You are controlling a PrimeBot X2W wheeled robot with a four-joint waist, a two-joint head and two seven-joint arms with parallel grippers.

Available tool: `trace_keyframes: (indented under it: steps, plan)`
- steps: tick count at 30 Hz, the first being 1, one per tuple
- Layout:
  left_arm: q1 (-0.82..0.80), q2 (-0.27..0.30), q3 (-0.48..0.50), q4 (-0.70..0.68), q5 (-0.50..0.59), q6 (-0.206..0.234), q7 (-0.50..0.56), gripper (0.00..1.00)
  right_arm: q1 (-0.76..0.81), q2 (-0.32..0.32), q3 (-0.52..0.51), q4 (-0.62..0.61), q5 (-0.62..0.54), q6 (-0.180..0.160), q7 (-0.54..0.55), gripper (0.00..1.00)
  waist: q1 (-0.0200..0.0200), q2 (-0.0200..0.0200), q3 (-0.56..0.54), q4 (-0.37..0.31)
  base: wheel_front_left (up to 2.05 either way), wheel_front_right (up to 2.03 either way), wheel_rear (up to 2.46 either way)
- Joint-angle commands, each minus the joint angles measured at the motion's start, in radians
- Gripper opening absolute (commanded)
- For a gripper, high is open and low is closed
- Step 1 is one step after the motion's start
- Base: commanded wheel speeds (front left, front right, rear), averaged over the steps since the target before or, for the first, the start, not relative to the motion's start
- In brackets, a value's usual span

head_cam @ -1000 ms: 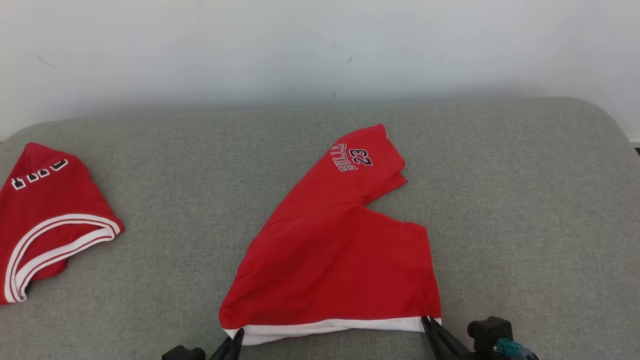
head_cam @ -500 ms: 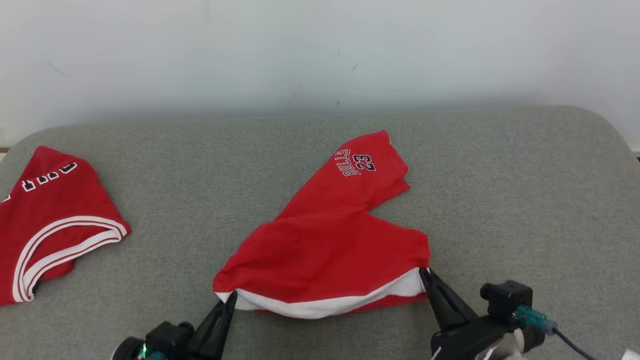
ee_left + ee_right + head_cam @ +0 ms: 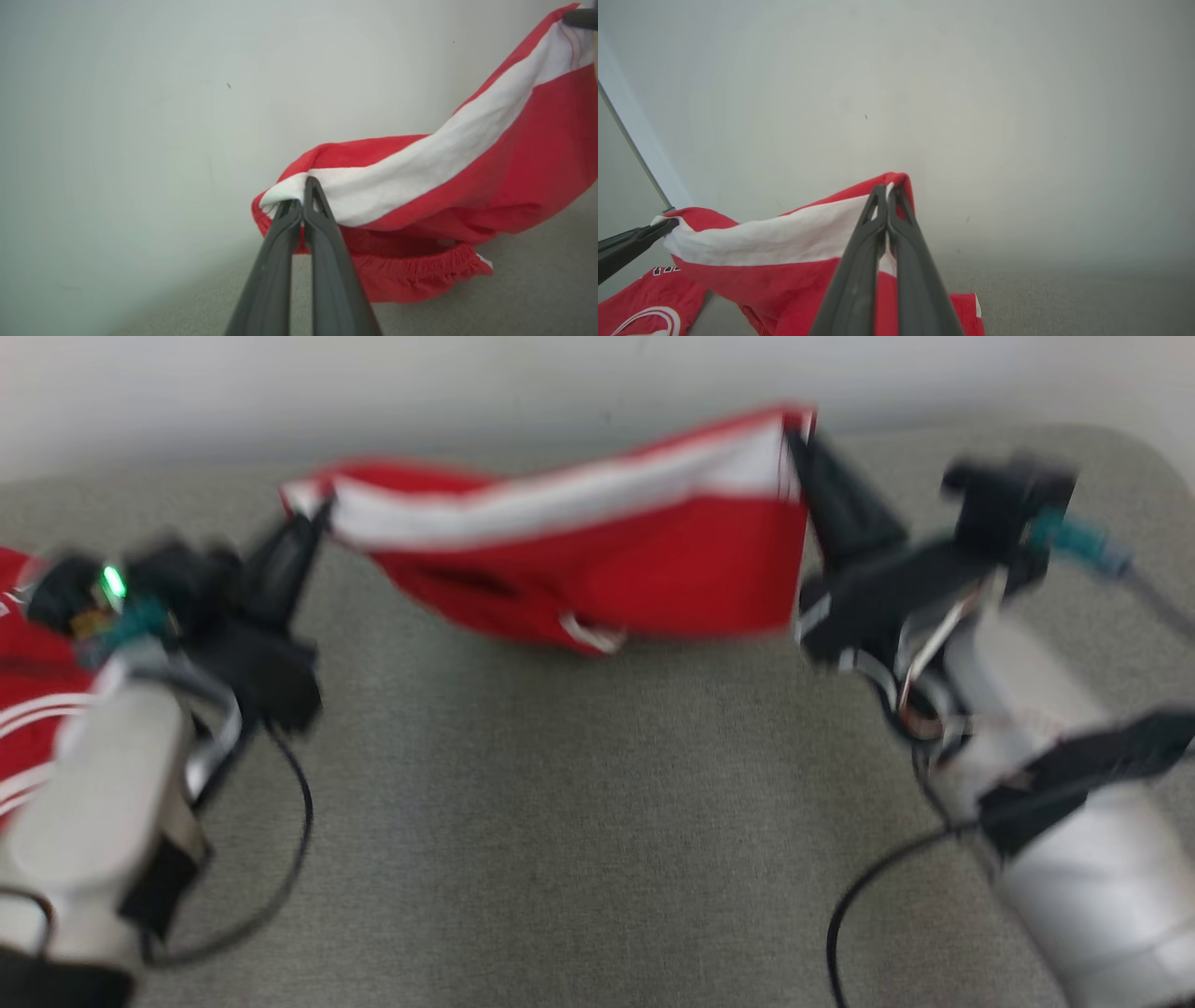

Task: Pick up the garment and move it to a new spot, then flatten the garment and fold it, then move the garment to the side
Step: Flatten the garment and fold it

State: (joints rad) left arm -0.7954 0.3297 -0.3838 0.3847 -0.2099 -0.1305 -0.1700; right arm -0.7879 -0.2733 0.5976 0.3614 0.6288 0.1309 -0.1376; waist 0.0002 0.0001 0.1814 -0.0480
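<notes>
The garment [image 3: 635,560] is a pair of red shorts with a white hem band, hanging stretched between my two grippers above the grey cushion. My left gripper [image 3: 317,513] is shut on the hem's left corner, and the left wrist view shows its fingertips pinching the white band [image 3: 303,191]. At the other corner my right gripper [image 3: 794,434] is shut on the hem, seen close in the right wrist view [image 3: 887,189]. The red body [image 3: 467,186] sags below the taut band, and its lower part trails on the cushion. The head view is blurred.
A second red garment [image 3: 28,709] with white stripes lies at the cushion's left edge, also seen in the right wrist view [image 3: 644,308]. The grey cushion [image 3: 579,821] spreads wide in front of me. A pale wall [image 3: 373,392] rises just behind it.
Both grippers have raised the hem off the cushion and carried it up and away from me, pulling the shorts over. Both arms now reach far into the head view, which has also shifted.
</notes>
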Motion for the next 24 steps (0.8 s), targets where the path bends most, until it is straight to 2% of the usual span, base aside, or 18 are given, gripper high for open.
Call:
trace_keyframes:
  steps: [1, 3, 7, 13, 18, 24]
  plan:
    - [-0.099, 0.021, -0.02, 0.015, -0.033, 0.001, 0.02, 0.0, -0.106, -0.001, 0.012, 0.037, 0.02, 0.0, -0.011, 0.0, -0.0002, -0.0001, 0.13, -0.036, 0.0, 0.0, 0.0]
    - [-0.215, 0.046, -0.055, 0.031, -0.044, 0.001, 0.04, 0.0, -0.221, 0.005, 0.021, 0.089, 0.053, 0.0, -0.015, 0.0, -0.0002, -0.0001, 0.171, -0.042, 0.0, 0.0, 0.0]
    - [-0.431, 0.06, -0.115, 0.088, -0.103, 0.001, 0.074, 0.0, -0.441, 0.006, 0.033, 0.187, 0.131, 0.0, -0.031, 0.0, -0.0002, -0.0001, 0.23, -0.052, 0.0, 0.0, 0.0]
    - [-0.696, 0.039, -0.146, 0.226, -0.199, 0.001, 0.098, 0.0, -0.704, 0.038, -0.017, 0.375, 0.258, 0.0, -0.053, 0.0, -0.0002, -0.0001, 0.27, -0.075, 0.0, 0.0, 0.0]
    - [-0.872, 0.024, -0.194, 0.313, -0.215, 0.001, 0.09, 0.0, -0.879, 0.061, -0.012, 0.522, 0.256, 0.0, -0.078, 0.0, -0.0002, -0.0001, 0.281, -0.096, 0.0, 0.0, 0.0]
    - [-1.001, 0.005, -0.233, 0.374, -0.205, 0.001, 0.063, 0.0, -1.011, 0.074, 0.005, 0.597, 0.216, 0.0, -0.106, 0.0, -0.0002, -0.0001, 0.309, -0.102, 0.0, 0.0, 0.0]
